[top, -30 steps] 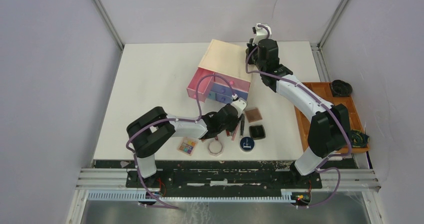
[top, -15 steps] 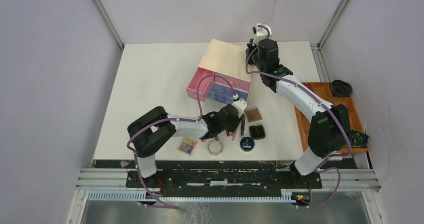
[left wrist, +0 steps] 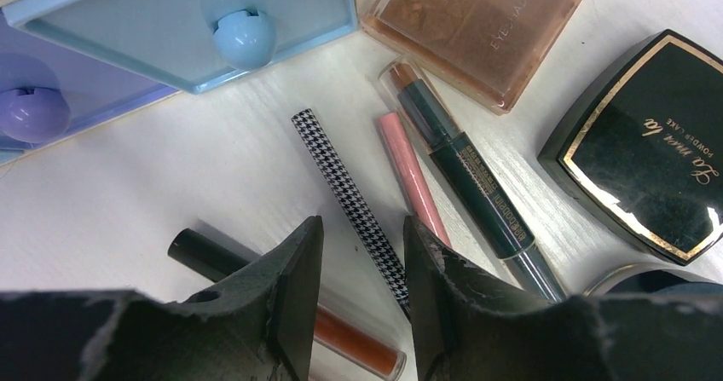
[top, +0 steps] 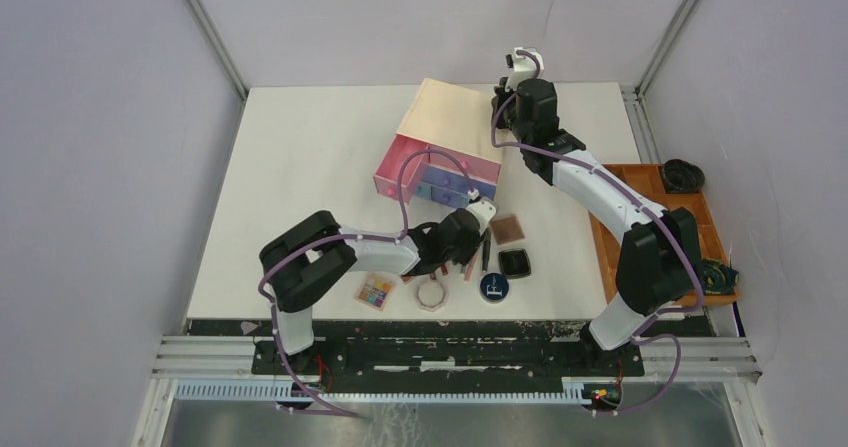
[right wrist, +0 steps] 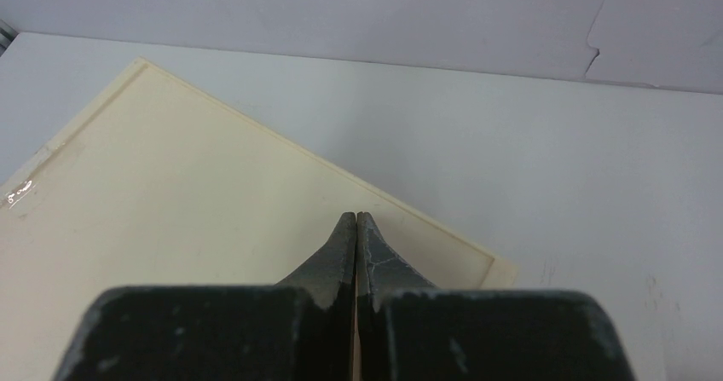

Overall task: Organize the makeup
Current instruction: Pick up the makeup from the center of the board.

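My left gripper [left wrist: 362, 223] [top: 470, 242] hangs open low over the slim tubes in front of the drawer box. A houndstooth tube [left wrist: 345, 189] runs down into the gap by the right finger. An orange tube with a black cap [left wrist: 354, 343] lies under the left finger. Nothing is gripped. Beside them lie a pink tube [left wrist: 409, 172], a dark green tube [left wrist: 465, 176], a brown compact [left wrist: 477, 23] and a black compact [left wrist: 648, 142]. A colourful palette [top: 376, 290], an octagonal jar [top: 431, 293] and a round dark-blue compact [top: 493, 287] sit near the front edge. My right gripper [right wrist: 355, 216] [top: 499, 107] is shut over the box top.
The beige drawer box [top: 445, 122] stands mid-table with its pink drawer [top: 400, 167] pulled out. The blue drawer [left wrist: 170, 23] faces the tubes closely. An orange-brown tray [top: 700, 217] with dark coiled items sits at the right edge.
The left arm has crept slightly to the right over the tubes. The right arm has not moved.
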Tool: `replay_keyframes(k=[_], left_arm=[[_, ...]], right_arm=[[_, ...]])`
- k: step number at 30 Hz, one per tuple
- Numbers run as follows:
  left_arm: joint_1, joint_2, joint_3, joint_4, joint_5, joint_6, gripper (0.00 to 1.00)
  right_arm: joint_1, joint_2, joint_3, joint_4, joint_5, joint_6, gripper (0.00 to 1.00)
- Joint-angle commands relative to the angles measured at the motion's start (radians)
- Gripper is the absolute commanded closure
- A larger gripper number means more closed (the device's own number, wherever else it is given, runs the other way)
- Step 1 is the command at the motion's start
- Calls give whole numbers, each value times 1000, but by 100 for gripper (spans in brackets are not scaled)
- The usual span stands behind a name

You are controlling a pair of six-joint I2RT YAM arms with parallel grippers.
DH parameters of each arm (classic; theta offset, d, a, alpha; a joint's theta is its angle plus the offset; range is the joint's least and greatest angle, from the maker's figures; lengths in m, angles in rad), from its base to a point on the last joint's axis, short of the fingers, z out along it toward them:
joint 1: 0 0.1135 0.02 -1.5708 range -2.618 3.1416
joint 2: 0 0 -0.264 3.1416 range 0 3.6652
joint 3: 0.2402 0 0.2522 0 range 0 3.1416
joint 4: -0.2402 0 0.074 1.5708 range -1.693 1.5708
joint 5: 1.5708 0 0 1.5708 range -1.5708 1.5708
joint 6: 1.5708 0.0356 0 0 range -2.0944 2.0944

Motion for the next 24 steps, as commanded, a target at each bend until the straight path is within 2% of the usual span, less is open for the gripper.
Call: replay_keyframes(k=[1,3,5,11,17,24], left_arm=[[-7,35,42,-31,-10,-39,54],[-6,43,48,-38,-7,-39,55],[-7,50,47,-41,-3,-40,61],[-6,51,46,-48,-4,-42,96],[-6,4,52,-74,-28,-13,97],[-11,-117,99,-196,-37,20,97]], right_arm=[[-13,64,-78,-307,14,-4,99],[-13,63,-81,-307,14,-4,100],[-15,61,-81,-307,14,-4,100],[-15,59,-85,-307,15,-3,99],[-17,62,-85,-304,10,-1,99],[-18,63,-86,-304,10,-1,100]])
